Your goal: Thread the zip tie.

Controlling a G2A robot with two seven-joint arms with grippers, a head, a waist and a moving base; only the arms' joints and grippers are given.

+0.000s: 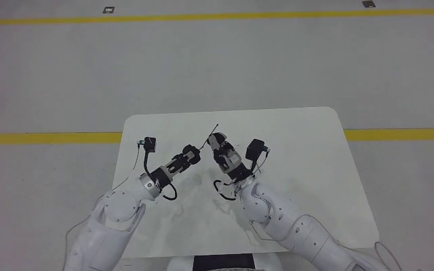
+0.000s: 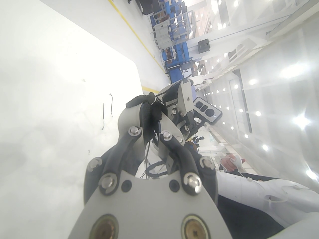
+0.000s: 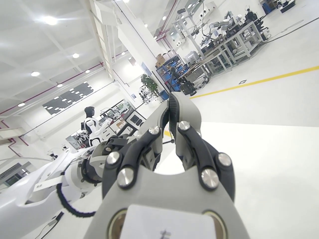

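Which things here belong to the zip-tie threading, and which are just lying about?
In the job: zip tie, pinched in the right hand; left hand close beside it.
Lying about: two thin dark strands on the table, perhaps spare ties.
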